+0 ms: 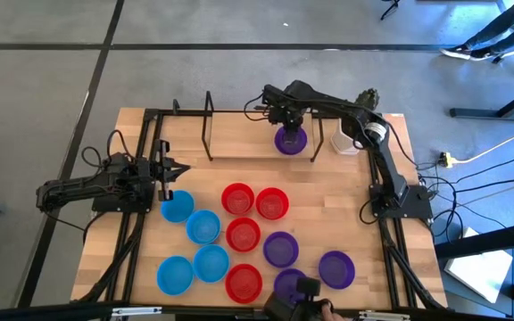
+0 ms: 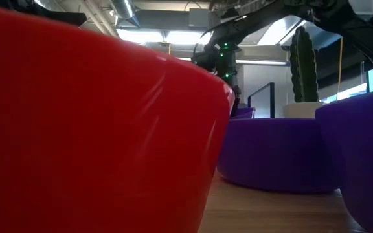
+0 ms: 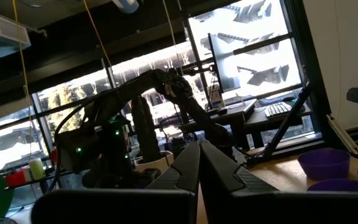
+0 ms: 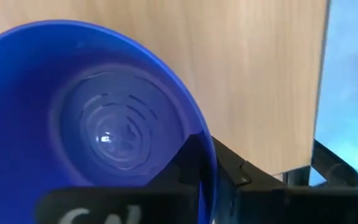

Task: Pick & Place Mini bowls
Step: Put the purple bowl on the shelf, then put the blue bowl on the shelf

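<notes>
At upper centre of the frame, the right gripper (image 1: 286, 123) pinches the rim of a purple mini bowl (image 1: 291, 141) between its fingers, low over the wire rack's wooden shelf beside the white pot (image 1: 344, 141). Letting go cleanly probably means spreading, then rising straight, since the rack's legs stand on both sides. The left gripper (image 1: 169, 171), fingers closed and empty, waits at left above 11 loose bowls (image 1: 239, 234).

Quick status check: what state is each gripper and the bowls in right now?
Right gripper: at the table's far edge, pinching the purple bowl's rim.
Left gripper: shut, empty, waiting at the left side.
Blue bowls: upright, loose on the table.
Red bowls: upright, loose.
Cactus pot: upright.
</notes>
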